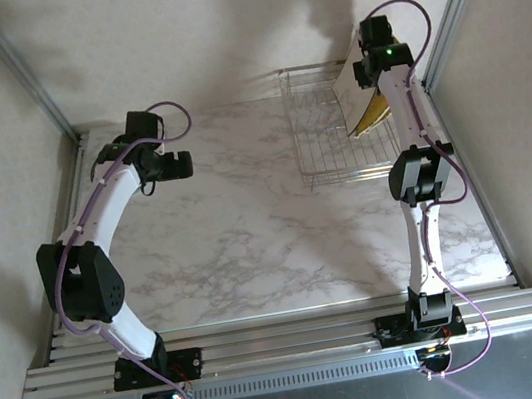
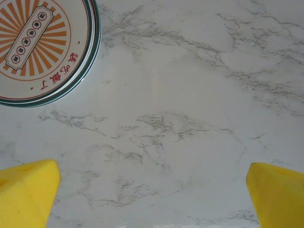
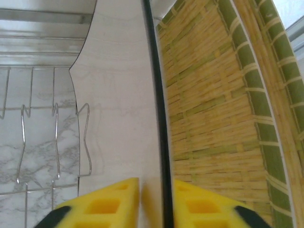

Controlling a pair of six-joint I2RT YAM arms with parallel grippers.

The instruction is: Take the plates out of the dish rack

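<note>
The dish rack (image 1: 322, 140) stands at the far right of the table, its wire dividers (image 3: 38, 137) showing in the right wrist view. A whitish square plate (image 3: 118, 95) with a dark rim stands upright in it, next to a striped yellow plate (image 3: 213, 118). My right gripper (image 3: 156, 204) is closing on the whitish plate's edge, one yellow pad at each face. From above, that gripper (image 1: 367, 67) sits over the rack's far right corner. A stack of small round plates (image 2: 38, 47) with an orange centre lies on the table. My left gripper (image 2: 152, 199) hovers open beside the stack, holding nothing.
The marble table (image 1: 251, 232) stretches between the two arms. Grey walls and metal frame posts (image 1: 23, 71) close in the left, right and far sides. The left arm (image 1: 106, 215) bends over the table's left part.
</note>
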